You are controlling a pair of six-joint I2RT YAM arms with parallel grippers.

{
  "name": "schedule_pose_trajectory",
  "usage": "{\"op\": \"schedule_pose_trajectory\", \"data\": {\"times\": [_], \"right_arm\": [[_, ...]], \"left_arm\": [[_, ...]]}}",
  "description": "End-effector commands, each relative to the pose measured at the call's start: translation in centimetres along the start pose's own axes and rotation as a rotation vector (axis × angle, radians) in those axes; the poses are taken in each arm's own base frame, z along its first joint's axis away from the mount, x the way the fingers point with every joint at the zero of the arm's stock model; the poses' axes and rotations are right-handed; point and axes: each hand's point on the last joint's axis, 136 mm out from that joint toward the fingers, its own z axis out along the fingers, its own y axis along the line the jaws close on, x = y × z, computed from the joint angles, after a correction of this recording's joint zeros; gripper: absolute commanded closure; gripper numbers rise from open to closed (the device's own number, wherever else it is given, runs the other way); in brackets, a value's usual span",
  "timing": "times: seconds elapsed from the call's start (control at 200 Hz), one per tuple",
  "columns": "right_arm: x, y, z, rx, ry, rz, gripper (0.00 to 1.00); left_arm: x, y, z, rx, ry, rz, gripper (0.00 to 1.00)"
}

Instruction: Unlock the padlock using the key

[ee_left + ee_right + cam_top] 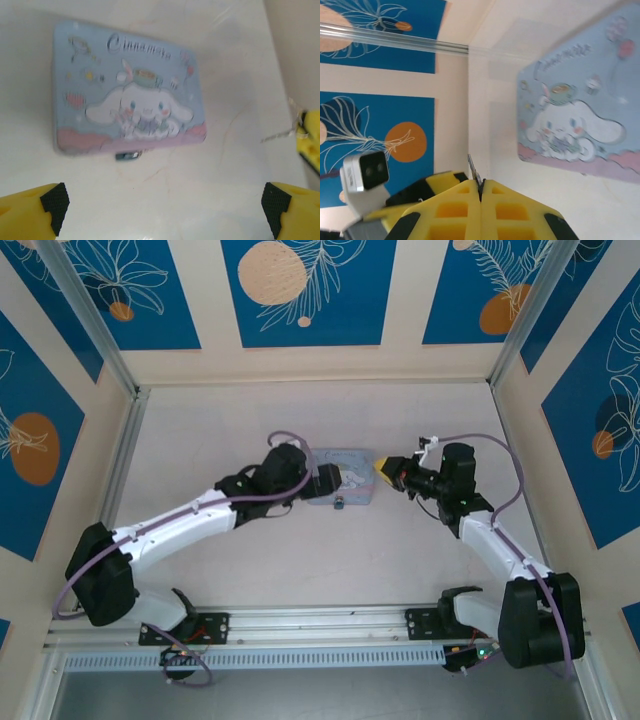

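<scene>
The jaws of the right gripper (481, 189) are pressing together and pinching the key (474, 171). Its thin dark blade is poking out just past the yellow fingertips. The jaws of the left gripper (163, 202) are standing spread wide and gripping nothing, hanging above the left part of the box (130, 95).

Just beyond the open left fingers, the padlock (127, 156) is lying on the table, touching the pink lower edge of the box lid. It is sitting roughly on the line between those two fingers but farther out, not yet between them. From above, the right gripper is hovering by the right end of the box, so the key is near the padlock but clearly apart from it, off to its right. Past the box, the table is running back to the blue-patterned wall panels (380, 30).

By my reading, the fetching of the key is done and the step in hand is bringing it to the lock; nothing is entering the keyhole yet. The next move is probably asking two things. The left gripper needs to come forward and close on the small blue body to steady it. The right arm needs to swing the blade across and line it up with the keyhole. That opening is too small to make out here, so the approach angle is looking like the hard part.
</scene>
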Motion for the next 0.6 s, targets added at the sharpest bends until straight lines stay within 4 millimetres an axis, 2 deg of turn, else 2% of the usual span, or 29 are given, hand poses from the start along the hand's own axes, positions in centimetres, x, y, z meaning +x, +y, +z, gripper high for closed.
{"op": "schedule_pose_trajectory", "data": {"times": [0.0, 0.125, 0.185, 0.27, 0.595], "right_arm": [[1.8, -2.2, -0.3, 0.034, 0.052, 0.025, 1.00], [2.3, -3.4, -0.2, 0.038, 0.044, 0.044, 1.00], [2.6, -3.8, -0.1, 0.036, 0.046, 0.054, 1.00], [3.0, -4.4, 0.0, 0.051, 0.041, 0.063, 1.00], [3.2, -5.2, 0.9, 0.078, 0.022, 0.068, 1.00]], "left_arm": [[0.7, 1.1, 0.4, -0.044, -0.080, 0.049, 0.00], [2.6, 0.6, 2.2, -0.009, -0.008, 0.094, 0.01], [3.5, -0.1, 3.2, 0.025, 0.038, 0.141, 0.05], [4.6, -1.0, 4.6, 0.074, 0.085, 0.177, 0.05], [5.2, -1.1, 7.6, 0.071, 0.116, 0.248, 0.05]]}}
